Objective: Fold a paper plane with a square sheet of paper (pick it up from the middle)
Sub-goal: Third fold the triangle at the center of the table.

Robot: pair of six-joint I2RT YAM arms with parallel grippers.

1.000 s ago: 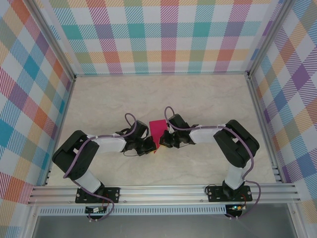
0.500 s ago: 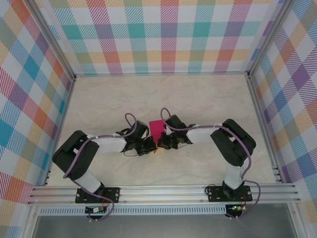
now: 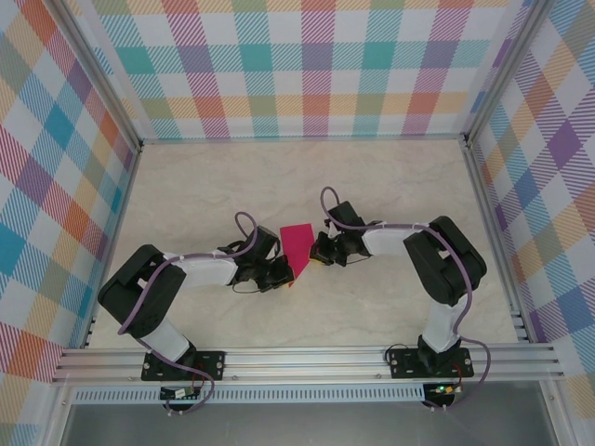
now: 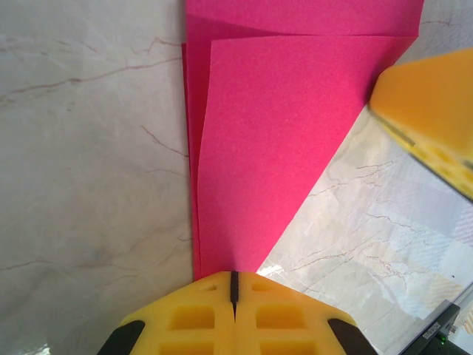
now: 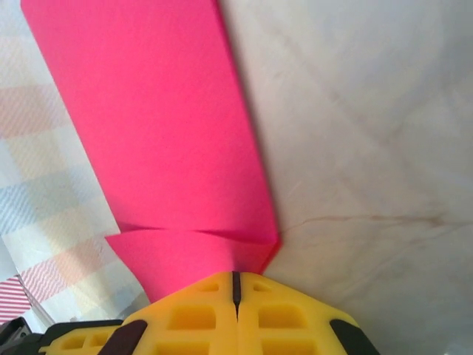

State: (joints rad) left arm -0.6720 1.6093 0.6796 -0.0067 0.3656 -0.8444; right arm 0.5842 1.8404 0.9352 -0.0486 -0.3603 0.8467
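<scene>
The paper plane (image 3: 296, 243) is a magenta-pink sheet folded into a narrow wedge with creased layers, lying mid-table between my arms. Its pointed end faces the near edge and runs into my left gripper (image 3: 289, 275), which is shut on that tip. In the left wrist view the plane (image 4: 281, 133) widens away from the left gripper (image 4: 233, 275), and a yellow right fingertip (image 4: 432, 103) sits at its far right edge. My right gripper (image 3: 319, 255) is at the wide end's right side. In the right wrist view the folded flap of the plane (image 5: 162, 133) enters the shut right gripper (image 5: 236, 276).
The marble-patterned table (image 3: 390, 186) is fenced by plaid walls (image 3: 307, 84) at the back and both sides. An aluminium rail (image 3: 307, 358) carrying both arm bases runs along the near edge. Purple cables loop over both forearms.
My right gripper first slid left toward the paper's point, then swung right and away to the wide end's right side. The left arm and the paper's tip have stayed put.
</scene>
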